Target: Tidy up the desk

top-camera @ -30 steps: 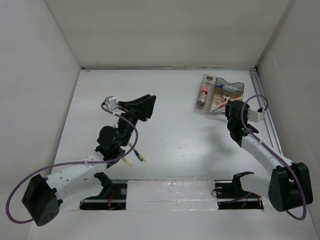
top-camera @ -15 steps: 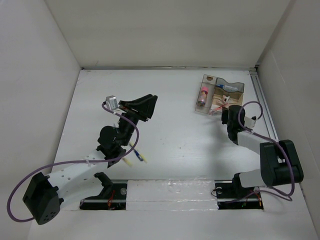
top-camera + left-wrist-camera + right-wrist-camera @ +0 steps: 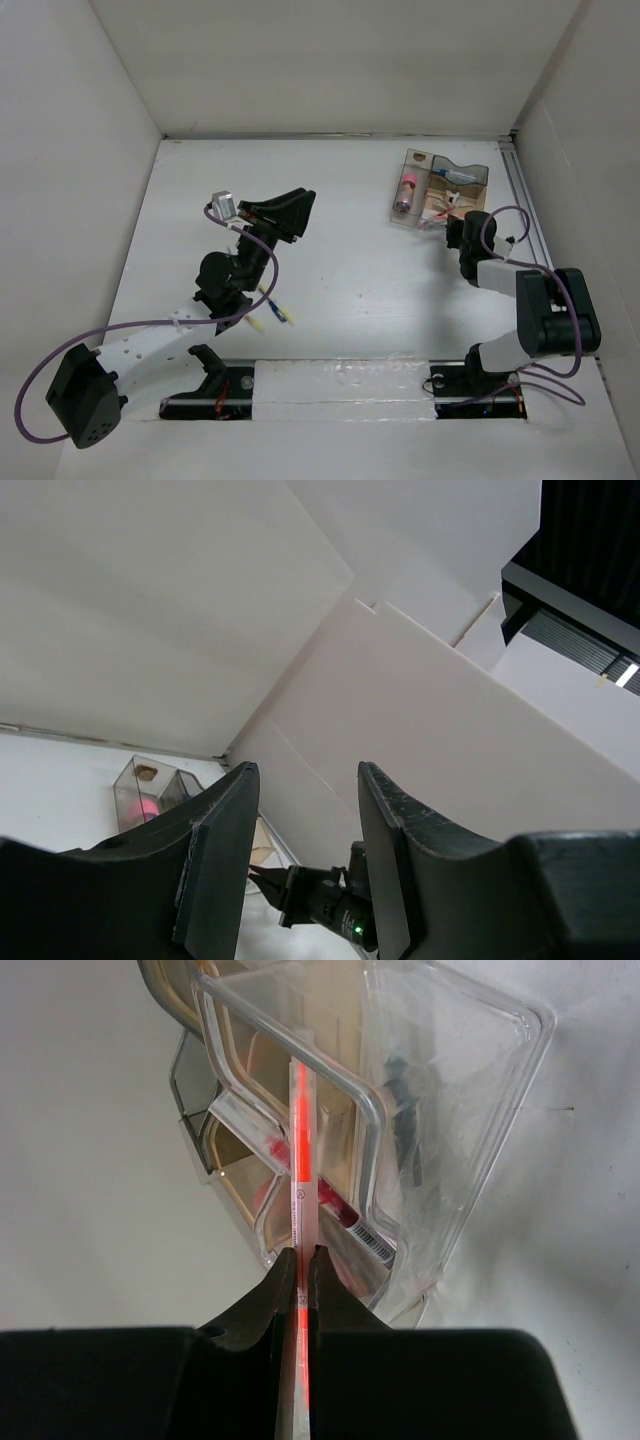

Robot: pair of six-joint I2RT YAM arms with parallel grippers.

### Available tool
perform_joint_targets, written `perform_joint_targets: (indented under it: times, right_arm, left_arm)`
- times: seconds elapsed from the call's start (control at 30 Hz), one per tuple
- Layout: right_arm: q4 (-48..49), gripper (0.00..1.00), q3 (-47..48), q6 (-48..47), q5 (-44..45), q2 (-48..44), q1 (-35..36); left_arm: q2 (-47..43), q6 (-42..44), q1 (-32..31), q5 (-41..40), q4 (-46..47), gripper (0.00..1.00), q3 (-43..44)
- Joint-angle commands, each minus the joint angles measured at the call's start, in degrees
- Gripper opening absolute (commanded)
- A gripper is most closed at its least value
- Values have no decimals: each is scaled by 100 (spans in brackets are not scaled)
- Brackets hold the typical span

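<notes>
The worktop spreads white and mostly bare below both pairs of jaws, walled by white panels. The one container on it, a clear plastic compartment tray, sits directly ahead of and under the right jaws.

The right jaws are pinched shut on the near end of a thin red pen. The pen runs straight forward from them, across the tray's near rim and over an inner divider. Just right of the pen, and lower in the tray, lies a tube with a barcode label. Further right, in the outer compartment, is a small dark item I cannot identify.

The step in hand looks like setting the pen into the tray. To do it well:
- Line the pen up with one long compartment rather than across the divider, or it will bridge the walls and rock.
- Dip the far tip in first, then lower the gripped end until the barrel rests.
- Part the jaws only a little, and lift straight up so the light tray is not dragged along.

The left jaws stand partly open with nothing between them, raised off the worktop and facing the tray. A yellow-and-blue item lies on the worktop behind and below them, partly hidden by the arm.
</notes>
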Motion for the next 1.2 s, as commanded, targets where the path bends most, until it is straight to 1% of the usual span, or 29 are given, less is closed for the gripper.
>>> perform_joint_targets:
  times: [0.0,0.03,0.07,0.2,0.33,0.43,0.63,0.7,0.83,0.87,0.93,0.97,1.0,1.07,1.1,1.13,1.17]
  right_arm:
    - [410,6,210,32,-58,19,-53]
    - [418,8,228,-3,-67,54,-53]
    - [444,16,254,-29,-102,72,-53]
    - [593,26,228,-118,-190,107,-106]
    - [752,31,210,-301,-260,55,-158]
    - [752,36,219,-425,-199,-112,-158]
    - [621,38,272,-908,-225,-604,-158]
    - [620,37,254,-1040,-382,-727,-158]
    - [708,32,201,-1628,-357,-1201,254]
    - [760,24,210,-1777,-357,-1255,359]
    - [805,19,332,-2241,-436,-1325,702]
    - [840,12,394,-2401,-497,-1334,825]
    - [831,8,473,-2568,-585,-1325,1096]
    - [823,0,780,-3113,-682,-1195,1396]
    - [788,0,895,-3263,-752,-1124,1554]
    - [744,0,1026,-3543,-779,-1045,1904]
    - [717,0,1271,-3719,-822,-948,2098]
  left_arm:
    - [29,3,17,105,385,40,214]
    - [21,3,17,105,377,40,206]
    - [29,-41,17,114,385,40,180]
    - [82,-6,17,210,421,39,249]
    - [117,-50,17,246,455,39,215]
    - [170,-6,17,254,386,39,276]
    - [249,-50,17,298,447,39,267]
    - [258,-76,17,316,438,39,259]
    - [284,-94,-45,351,561,38,232]
    - [284,-85,-45,368,561,38,250]
    - [197,-94,-45,404,552,37,197]
    - [153,-129,-45,404,587,37,162]
    - [109,-138,-45,421,614,37,144]
    - [-75,-112,-45,474,605,37,153]
    - [-154,-94,-45,491,588,37,162]
    - [-338,-85,-45,526,553,37,153]
    - [-427,-68,-45,544,544,37,110]
